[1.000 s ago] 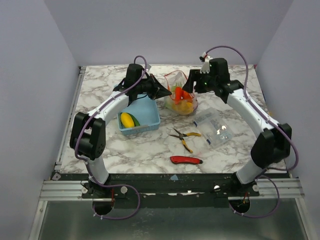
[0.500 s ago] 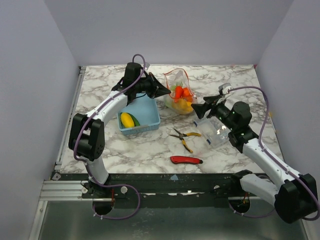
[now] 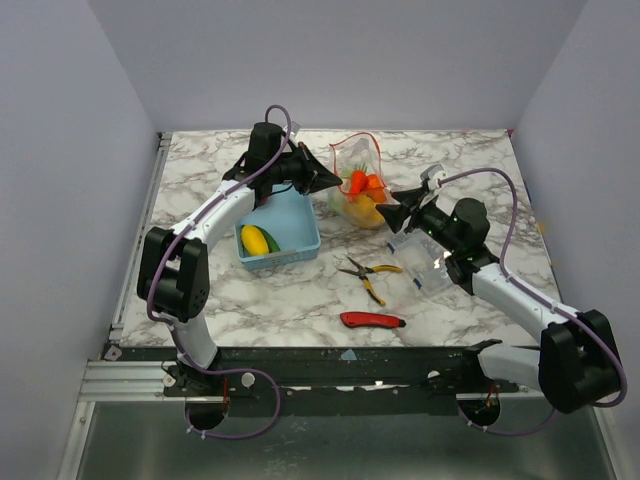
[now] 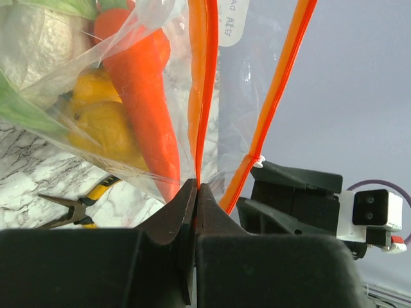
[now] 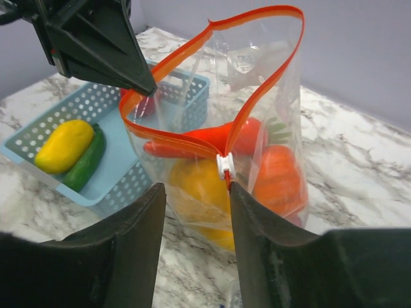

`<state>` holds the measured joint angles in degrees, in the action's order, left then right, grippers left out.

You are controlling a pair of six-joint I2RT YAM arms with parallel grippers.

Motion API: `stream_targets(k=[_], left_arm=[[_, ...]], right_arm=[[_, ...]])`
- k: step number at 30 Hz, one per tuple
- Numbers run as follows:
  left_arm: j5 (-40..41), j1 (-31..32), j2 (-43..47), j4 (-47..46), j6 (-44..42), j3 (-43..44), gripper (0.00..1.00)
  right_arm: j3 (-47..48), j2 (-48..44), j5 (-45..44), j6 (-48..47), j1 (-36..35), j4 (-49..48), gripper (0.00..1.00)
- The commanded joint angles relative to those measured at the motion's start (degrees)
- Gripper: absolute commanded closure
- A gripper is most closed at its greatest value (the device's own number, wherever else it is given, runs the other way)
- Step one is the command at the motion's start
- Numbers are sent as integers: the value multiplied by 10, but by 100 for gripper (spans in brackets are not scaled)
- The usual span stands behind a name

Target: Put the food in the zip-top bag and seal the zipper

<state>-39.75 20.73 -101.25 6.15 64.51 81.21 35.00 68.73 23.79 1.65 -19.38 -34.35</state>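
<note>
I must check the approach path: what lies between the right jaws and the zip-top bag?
Nothing; in the right wrist view, the open right gripper has the zip-top bag's edge right at its fingertips.

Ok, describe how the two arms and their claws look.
The left arm and right arm share white link shells and black joint housings, each trailed by a purple cable. The left claw and right claw are black, with wedge-shaped fingers. A small white block with dark sockets sits by the right claw.
</note>
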Motion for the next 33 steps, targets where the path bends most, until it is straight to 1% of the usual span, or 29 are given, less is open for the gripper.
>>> stream_targets(k=[1, 2, 3, 6, 7, 10, 11, 12, 16, 19, 22, 24, 25, 26, 27, 28, 29, 30, 31, 33], left_arm=[[-15, -3, 24, 2, -15, 24, 100], [-17, -3, 22, 1, -15, 25, 100], [-18, -3, 21, 0, -13, 26, 100], [-25, -2, 17, 0, -17, 32, 100], [-28, -2, 16, 5, -23, 34, 100], [-21, -3, 24, 21, -60, 37, 100], [-13, -3, 30, 26, -78, 37, 98], [0, -3, 36, 37, -105, 38, 94], [78, -2, 71, 81, -209, 43, 84], [122, 2, 84, 116, -280, 61, 69], [154, 19, 96, 128, -355, 76, 62], [161, 46, 105, 116, -433, 83, 57], [161, 65, 109, 103, -496, 82, 56], [146, 83, 113, 84, -562, 72, 56], [109, 103, 118, 68, -660, 58, 54], [92, 119, 122, 63, -755, 42, 52], [102, 143, 125, 66, -818, 33, 50], [112, 156, 126, 65, -876, 27, 44], [116, 167, 123, 61, -910, 24, 40], [115, 174, 108, 62, -949, 43, 39]], right_arm=[[14, 6, -3, -41, 3, -13, 59], [11, 14, -1, -40, 3, -23, 65], [12, 22, 2, -42, 2, -27, 69], [17, 44, 0, -37, 2, -43, 73], [18, 47, 0, -35, 3, -51, 76], [19, 46, -17, -33, 2, -58, 92], [17, 42, -22, -34, 2, -59, 98], [16, 37, -26, -33, 2, -60, 100], [21, 29, -37, -40, 2, -51, 100], [24, 24, -30, -36, 3, -48, 100], [22, 21, -48, -25, 3, -60, 100], [23, 22, -55, -18, 4, -65, 100], [27, 23, -52, -18, 6, -65, 100], [30, 24, -48, -18, 7, -60, 100], [33, 25, -49, -10, 8, -57, 100], [34, 27, -50, 1, 10, -56, 100], [36, 28, -46, 3, 14, -56, 100], [39, 31, -39, 5, 17, -55, 100], [43, 33, -33, 5, 20, -49, 100], [52, 39, -20, 2, 22, -31, 100]])
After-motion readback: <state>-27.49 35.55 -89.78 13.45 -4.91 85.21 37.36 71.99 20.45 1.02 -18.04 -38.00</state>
